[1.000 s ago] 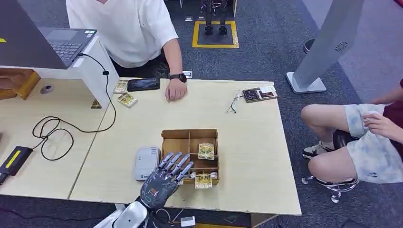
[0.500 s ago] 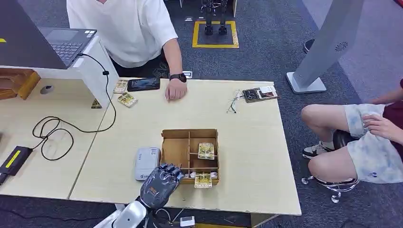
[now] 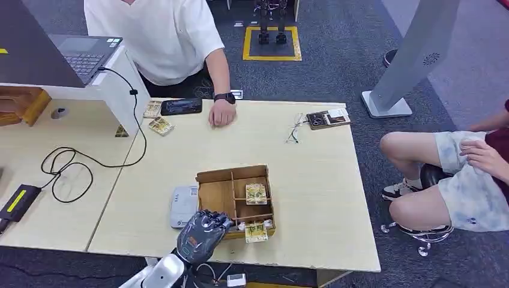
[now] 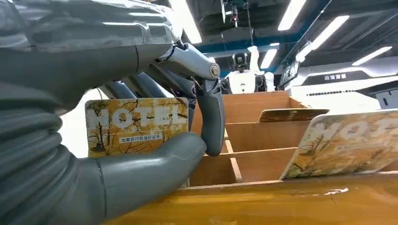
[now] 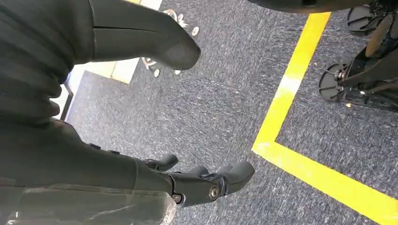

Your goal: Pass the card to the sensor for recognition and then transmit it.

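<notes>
Left hand point(image 3: 203, 236) pinching a card point(image 4: 136, 125) at the near edge of the box point(image 3: 216, 195).

The left hand's fingers are curled in, with the thumb point(image 4: 155, 171) and a finger point(image 4: 212, 119) closed on a yellow card printed "HOTEL"; the card stands upright in the grip, just inside the box's near wall. The box is a wooden tray with dividers, set slightly askew on the table point(image 3: 312, 180). A second card point(image 3: 256, 193) lies in a right-hand compartment, and a third point(image 3: 256, 231) leans over the near rim. The sensor point(image 3: 183, 205), a flat grey unit, lies just beside the box on its left. The right hand point(image 5: 206, 180) hangs over carpet beside a yellow line point(image 5: 300, 154), fingers loosely apart, holding nothing. A person's hand point(image 3: 222, 114) rests on the far table edge.
</notes>
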`<state>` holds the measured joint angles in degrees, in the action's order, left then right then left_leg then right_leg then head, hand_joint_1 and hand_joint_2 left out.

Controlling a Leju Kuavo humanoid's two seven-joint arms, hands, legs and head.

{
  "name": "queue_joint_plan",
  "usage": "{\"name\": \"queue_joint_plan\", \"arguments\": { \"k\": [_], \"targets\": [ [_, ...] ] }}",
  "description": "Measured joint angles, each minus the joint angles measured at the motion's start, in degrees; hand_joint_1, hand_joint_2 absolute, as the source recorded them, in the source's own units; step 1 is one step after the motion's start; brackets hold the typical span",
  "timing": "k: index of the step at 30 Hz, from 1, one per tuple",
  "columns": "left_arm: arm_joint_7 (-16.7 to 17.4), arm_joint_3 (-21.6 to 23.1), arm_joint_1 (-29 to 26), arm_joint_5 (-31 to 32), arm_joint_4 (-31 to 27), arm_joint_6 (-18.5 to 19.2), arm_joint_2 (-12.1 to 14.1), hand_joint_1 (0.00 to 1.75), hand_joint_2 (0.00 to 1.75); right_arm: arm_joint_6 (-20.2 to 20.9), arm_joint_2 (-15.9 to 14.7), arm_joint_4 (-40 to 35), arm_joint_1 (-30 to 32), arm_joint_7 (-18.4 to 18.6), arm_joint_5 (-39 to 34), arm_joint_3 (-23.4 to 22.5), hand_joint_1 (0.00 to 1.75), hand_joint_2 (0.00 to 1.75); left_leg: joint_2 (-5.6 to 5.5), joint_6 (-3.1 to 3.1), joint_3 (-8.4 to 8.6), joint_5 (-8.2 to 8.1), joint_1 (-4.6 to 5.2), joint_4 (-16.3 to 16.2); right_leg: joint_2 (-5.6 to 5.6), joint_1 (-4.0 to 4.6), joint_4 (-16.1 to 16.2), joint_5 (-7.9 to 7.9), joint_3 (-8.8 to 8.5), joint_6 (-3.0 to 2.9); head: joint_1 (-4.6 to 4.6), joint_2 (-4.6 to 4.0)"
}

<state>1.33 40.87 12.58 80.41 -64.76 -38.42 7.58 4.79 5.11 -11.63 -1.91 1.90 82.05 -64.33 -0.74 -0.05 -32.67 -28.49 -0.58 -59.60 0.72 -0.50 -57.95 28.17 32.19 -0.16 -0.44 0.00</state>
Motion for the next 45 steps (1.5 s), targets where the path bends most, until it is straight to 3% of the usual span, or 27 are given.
{"name": "queue_joint_plan", "arguments": {
  "k": [7, 14, 21, 24, 28, 31, 35, 38, 40, 45],
  "targets": [
    [-3.54, -0.72, -2.10, 2.43, -4.13, -0.04, -0.11, 1.75, 1.75, 0.00, 0.00, 0.00, 0.01, -0.07, 0.18, -0.07, 0.00, 1.75, -0.01, 0.00, -0.02, 0.00, 0.00, 0.00, -0.02, 0.00, 0.00, 0.00, 0.00, 0.00, 0.02, 0.00],
    [-10.69, -5.58, -6.23, 4.13, -13.62, -0.04, -1.62, 1.75, 1.75, 0.00, 0.00, 0.00, 0.02, -0.11, 1.01, -0.07, 0.00, 1.75, 0.01, 0.01, -0.02, -0.01, 0.01, 0.00, 0.00, -0.01, 0.01, 0.00, 0.01, 0.00, 0.00, 0.00],
    [-20.20, -12.09, -9.71, 3.08, -23.61, -0.04, -5.62, 1.75, 1.75, 0.00, 0.00, 0.02, 0.00, -0.13, 1.27, -0.07, 0.00, 1.75, -0.02, 0.02, -0.02, -0.01, 0.00, 0.00, -0.03, 0.00, 0.01, 0.00, 0.00, 0.00, 0.02, 0.00],
    [-25.99, -15.61, -11.19, 1.50, -26.62, -0.02, -8.13, 1.75, 1.75, 0.00, 0.00, 0.02, 0.01, -0.13, 1.79, -0.07, 0.00, 1.75, -0.01, 0.02, -0.02, -0.01, 0.00, 0.00, -0.03, 0.00, 0.00, 0.00, 0.00, 0.00, 0.02, 0.00],
    [-33.47, -20.72, -12.84, -1.05, -28.83, -0.02, -11.67, 1.75, 1.75, 0.00, 0.00, 0.02, 0.00, -0.13, 1.77, -0.07, 0.00, 1.75, -0.02, 0.02, -0.02, -0.01, 0.00, 0.00, -0.03, 0.00, 0.01, 0.00, 0.00, 0.00, 0.02, 0.00],
    [-35.01, -23.06, -13.52, -1.60, -29.55, -0.02, -13.29, 1.75, 1.75, 0.00, 0.00, 0.02, 0.01, -0.13, 1.79, -0.07, 0.00, 1.75, -0.02, 0.02, -0.02, -0.01, 0.00, 0.00, -0.03, 0.00, 0.01, 0.00, 0.00, 0.00, 0.00, 0.00],
    [-40.33, -27.06, -14.37, -4.22, -29.79, -0.02, -16.44, 1.75, 1.75, 0.00, 0.00, 0.04, 0.00, -0.31, 1.75, -0.07, 0.00, 1.75, -0.02, 0.02, -0.02, -0.01, 0.00, 0.00, -0.03, 0.00, 0.01, 0.00, 0.00, 0.00, 0.02, 0.00],
    [-40.96, -30.38, -14.26, -5.95, -29.33, 0.00, -19.08, 1.75, 1.75, -0.06, 0.00, 0.04, -0.01, -0.55, 1.83, -0.04, 0.00, 1.75, -0.02, 0.02, -0.01, -0.01, 0.01, 0.00, -0.04, 0.00, 0.01, 0.00, 0.00, 0.00, 0.00, 0.00],
    [-39.18, -32.09, -13.35, -5.82, -27.87, 0.00, -20.77, 1.75, 1.75, -0.11, 0.00, 0.04, -0.03, -0.55, 1.97, -0.04, 0.00, 1.75, -0.04, 0.02, -0.01, -0.01, 0.01, -0.01, -0.04, -0.01, 0.01, 0.00, 0.00, 0.01, 0.02, 0.00],
    [-27.05, -32.98, -8.03, -4.18, -22.51, 0.00, -21.42, 1.75, 1.75, -0.18, 0.00, 0.09, -0.26, -0.55, 2.93, 0.22, 0.00, 1.75, -0.07, 0.09, -0.01, 0.08, 0.01, -0.02, -0.08, -0.01, 0.00, -0.04, -0.01, 0.00, -0.02, 0.00]
  ]
}}
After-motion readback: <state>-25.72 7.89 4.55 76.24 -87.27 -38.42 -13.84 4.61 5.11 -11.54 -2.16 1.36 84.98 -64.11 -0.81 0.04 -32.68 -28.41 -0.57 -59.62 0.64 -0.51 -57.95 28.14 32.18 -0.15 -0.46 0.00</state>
